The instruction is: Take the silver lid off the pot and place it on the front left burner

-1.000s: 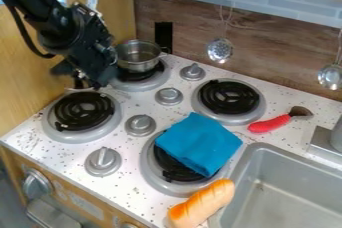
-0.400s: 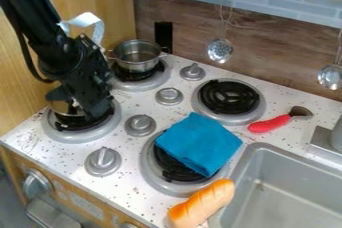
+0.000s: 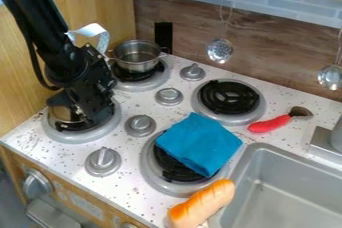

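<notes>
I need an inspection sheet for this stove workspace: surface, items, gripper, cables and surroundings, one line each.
Surface: white stovetop with dark specks.
Item at gripper: shiny metal object, partly hidden, at the front-left coil burner; whether held, cannot tell.
Clutter: folded blue cloth partly over another burner; orange-and-cream toy bread; red-handled tool; steel pot on the rear-left burner.
Gripper: black gripper, at the front-left burner.
Cables: black cable along the arm; loose ones, nothing seen.
Surroundings: grey sink; wood-grain backboard.
</notes>
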